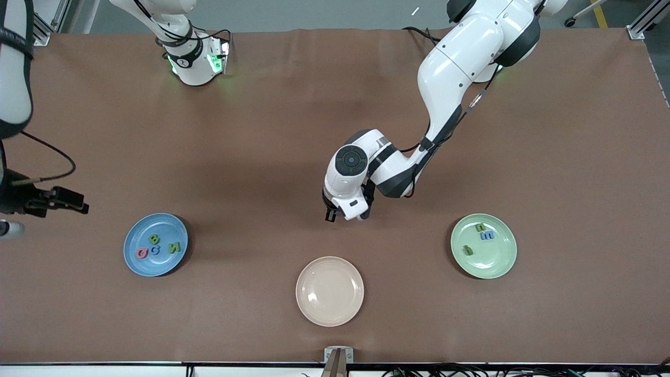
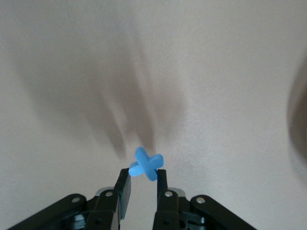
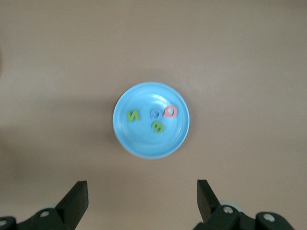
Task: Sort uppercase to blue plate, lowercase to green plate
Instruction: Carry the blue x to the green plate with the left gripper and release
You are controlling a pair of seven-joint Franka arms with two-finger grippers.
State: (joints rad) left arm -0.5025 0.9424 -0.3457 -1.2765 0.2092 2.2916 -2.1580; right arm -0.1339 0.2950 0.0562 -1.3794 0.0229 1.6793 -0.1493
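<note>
A: Where is the x (image 2: 145, 164) now?
B: The left pincer (image 2: 142, 184) is closed on it and holds it in the air, near the middle of the front view, over the bare bench (image 1: 251, 136) just above the beige plate (image 1: 330, 290). In the left wrist view it sits at lower center, between the two fingertips.

A: How will it handle?
B: I think it is very light and soft, being foam. It can twist or slip between the fingers, so a grip across the crossing of its arms looks safest. It should not break if it falls.

A: And the right pincer (image 3: 141, 194)?
B: It is wide open and holds nothing. It is moving at the left edge of the front view, above the blue plate (image 1: 137, 262).

A: The plates?
B: The blue plate, lower left, already has Q (image 1: 142, 253), G (image 1: 155, 250), B (image 1: 154, 239) and N (image 1: 174, 247). The green plate (image 1: 497, 262), lower right, has three lowercase letters (image 1: 480, 237). The x seems to be the last one.
</note>
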